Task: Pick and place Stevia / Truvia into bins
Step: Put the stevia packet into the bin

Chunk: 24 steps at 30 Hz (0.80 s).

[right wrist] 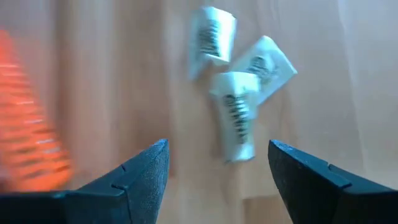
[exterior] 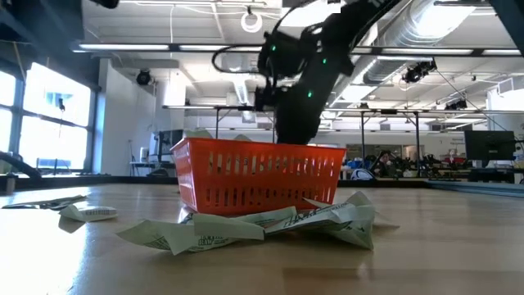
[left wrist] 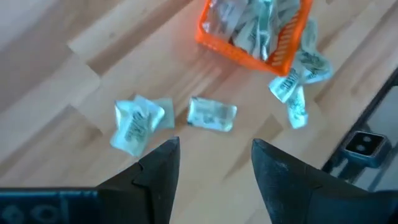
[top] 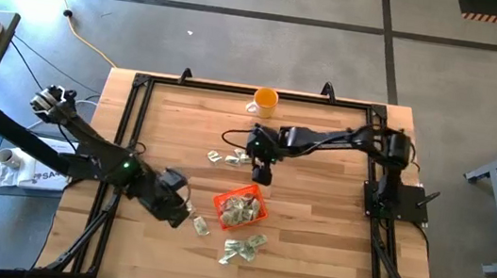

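Note:
The orange tray [top: 240, 206] sits mid-table with several pale green and white sachets lying in it. More sachets lie on the wood: a few just left of the tray [top: 200, 223], a heap near its front [top: 243, 248], and a cluster beyond it [top: 232, 158]. My left gripper [left wrist: 214, 146] hovers open above the left-hand sachets [left wrist: 212, 115], touching none. My right gripper [right wrist: 217, 149] hovers open over the far cluster [right wrist: 236, 99], the tray's edge [right wrist: 25, 143] beside it. In the low view the tray [exterior: 258, 176] hides the right gripper's fingers.
A round orange mug [top: 264, 101] stands near the table's far edge. A black frame [top: 141, 83] runs round the tabletop. Bare wood lies to the right of the tray and along the near edge. In the low view sachets [exterior: 262, 225] spread in front of the tray.

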### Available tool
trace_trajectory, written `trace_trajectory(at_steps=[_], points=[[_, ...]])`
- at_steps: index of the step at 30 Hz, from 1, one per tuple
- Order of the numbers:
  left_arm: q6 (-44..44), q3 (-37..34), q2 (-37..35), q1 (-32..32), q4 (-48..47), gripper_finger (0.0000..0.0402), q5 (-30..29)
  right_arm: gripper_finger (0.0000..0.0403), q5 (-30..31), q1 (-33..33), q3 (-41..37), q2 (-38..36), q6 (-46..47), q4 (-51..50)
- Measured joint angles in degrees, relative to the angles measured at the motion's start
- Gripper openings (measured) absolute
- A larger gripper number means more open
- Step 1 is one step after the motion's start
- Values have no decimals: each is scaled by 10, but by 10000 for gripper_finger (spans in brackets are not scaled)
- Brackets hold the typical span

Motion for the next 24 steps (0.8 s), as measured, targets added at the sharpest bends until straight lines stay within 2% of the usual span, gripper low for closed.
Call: trace_trajectory(at_steps=[4,9,11,13,18,19,20,24], points=[[-45,0,0,-32,-7,233,-8,263,45,-10,0,38,-2,34],[-73,0,4,-47,-6,232,-18,251,23,-33,0,58,0,46],[-73,0,4,-47,-13,232,-19,228,1,-40,1,64,3,47],[-73,0,4,-47,-22,232,-19,188,-20,-45,2,68,7,48],[-68,0,4,-46,-42,232,-19,39,-64,-47,2,67,7,46],[-68,0,4,-46,-45,232,-19,21,-66,-46,1,65,11,43],[-67,0,4,-46,-50,232,-19,15,-68,-46,1,60,18,38],[-63,-12,4,-46,-46,232,-19,32,-73,-37,-1,22,67,-4]])
